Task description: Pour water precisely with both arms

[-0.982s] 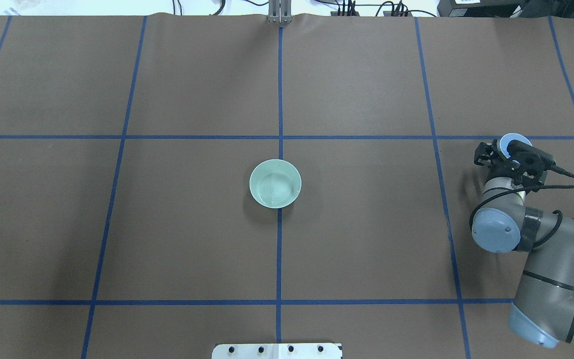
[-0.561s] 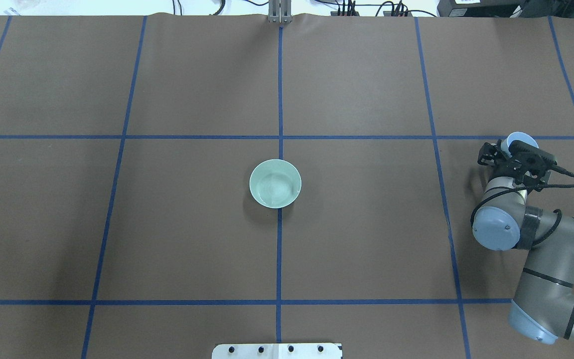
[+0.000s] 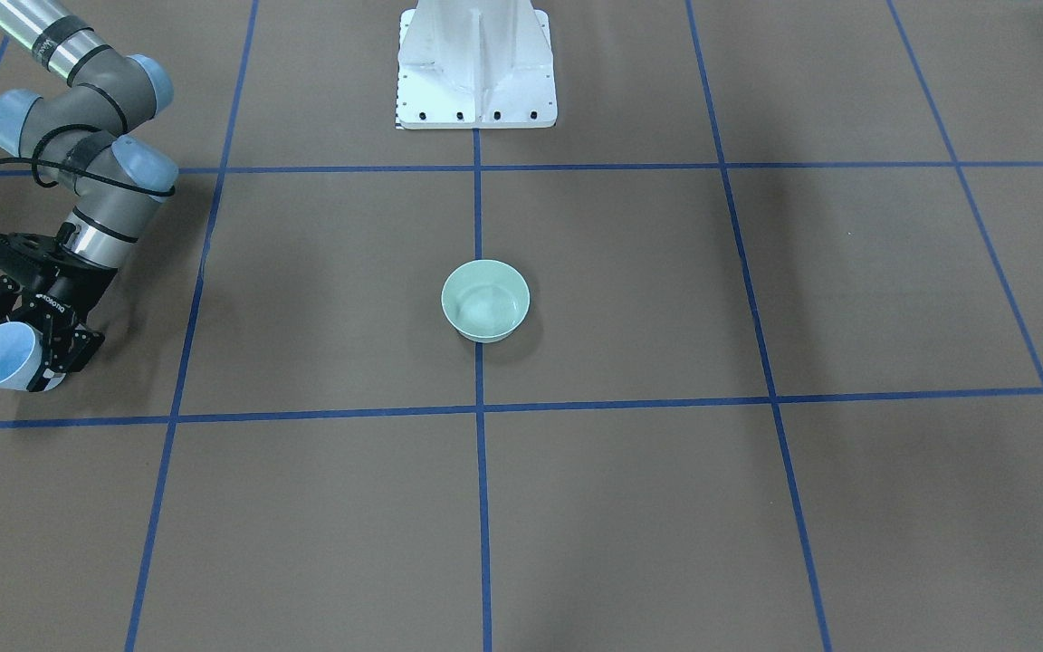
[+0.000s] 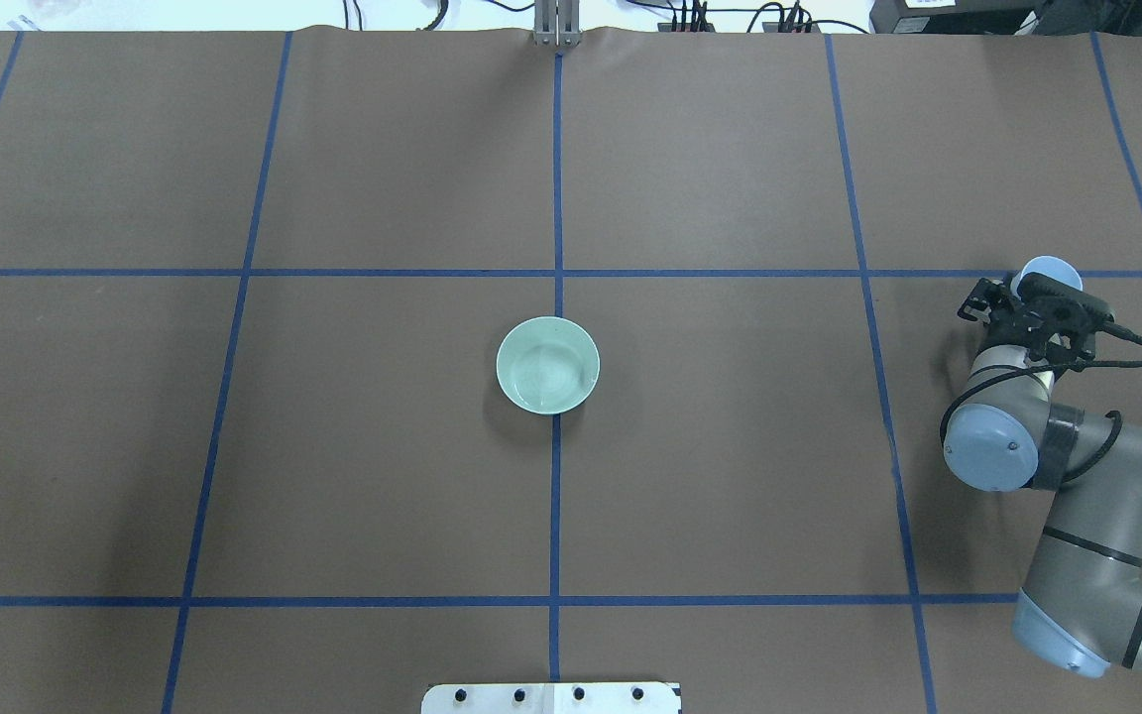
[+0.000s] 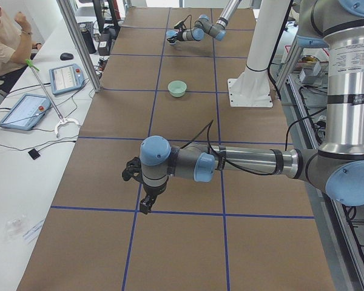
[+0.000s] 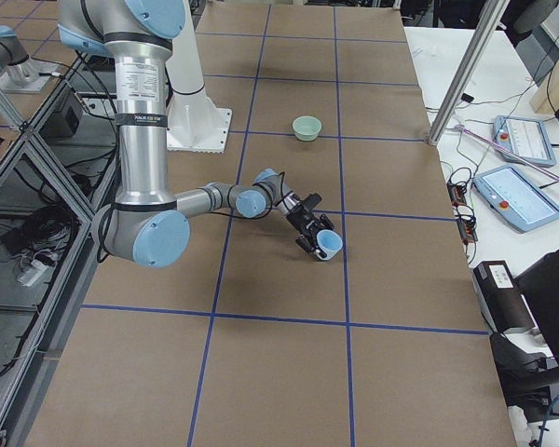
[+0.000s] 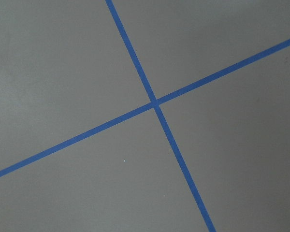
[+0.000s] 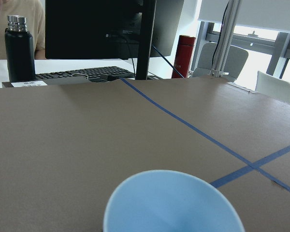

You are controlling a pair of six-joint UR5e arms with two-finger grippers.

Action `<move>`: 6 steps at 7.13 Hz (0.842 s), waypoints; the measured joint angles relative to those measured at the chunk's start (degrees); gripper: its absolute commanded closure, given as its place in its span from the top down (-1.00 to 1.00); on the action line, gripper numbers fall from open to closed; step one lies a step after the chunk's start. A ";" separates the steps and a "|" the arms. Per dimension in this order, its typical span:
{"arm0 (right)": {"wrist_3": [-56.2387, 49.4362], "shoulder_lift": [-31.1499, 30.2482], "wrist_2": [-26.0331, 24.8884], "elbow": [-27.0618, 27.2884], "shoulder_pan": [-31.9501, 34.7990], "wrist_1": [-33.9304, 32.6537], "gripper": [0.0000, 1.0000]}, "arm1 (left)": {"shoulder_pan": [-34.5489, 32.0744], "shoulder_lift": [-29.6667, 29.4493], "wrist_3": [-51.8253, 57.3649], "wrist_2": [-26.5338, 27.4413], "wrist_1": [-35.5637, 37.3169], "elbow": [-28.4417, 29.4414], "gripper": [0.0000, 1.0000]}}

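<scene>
My right gripper [image 4: 1032,297] is shut on a light blue cup [image 4: 1047,270] near the table's right edge, a little above the surface. The cup [image 3: 1,367] is tilted with its mouth facing outward, and it fills the bottom of the right wrist view [image 8: 171,203]. I see no water in the cup. A pale green bowl [image 4: 547,365] stands at the table's centre, its inside looking empty. My left gripper [image 5: 147,205] shows only in the exterior left view, pointing down over a tape line, and it is open.
The white pedestal [image 3: 476,63] stands at the robot's edge of the table. Blue tape lines [image 7: 154,102] grid the brown table. A person [image 5: 3,36] sits at a side desk with control tablets [image 5: 67,76]. A black bottle [image 8: 18,48] and a monitor stand beyond the table.
My right gripper has carried the blue cup a little further right and away from the robot. The bowl has stayed put, and its inside looks the same.
</scene>
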 measured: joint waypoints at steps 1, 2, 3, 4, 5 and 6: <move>-2.07 -0.01 0.04 0.30 0.40 0.02 -1.00 | 0.01 -0.01 -0.06 -0.37 0.21 0.02 1.00; -4.96 0.00 0.19 0.96 0.94 0.08 -1.00 | 0.02 -0.03 -0.16 -1.10 0.55 0.02 1.00; -7.36 0.03 0.56 2.70 1.39 0.16 -1.00 | 0.02 -0.02 -0.24 -1.78 0.95 0.04 1.00; -9.95 0.53 1.65 5.34 1.63 0.24 -1.00 | -0.08 -0.01 -0.22 -2.01 1.35 0.02 1.00; -12.61 2.03 3.76 8.15 1.69 0.29 -1.00 | -0.44 0.00 -0.16 -1.95 1.51 -0.02 1.00; -14.62 4.18 6.35 10.28 1.68 0.30 -1.00 | -0.94 0.02 -0.21 -1.83 1.70 -0.01 1.00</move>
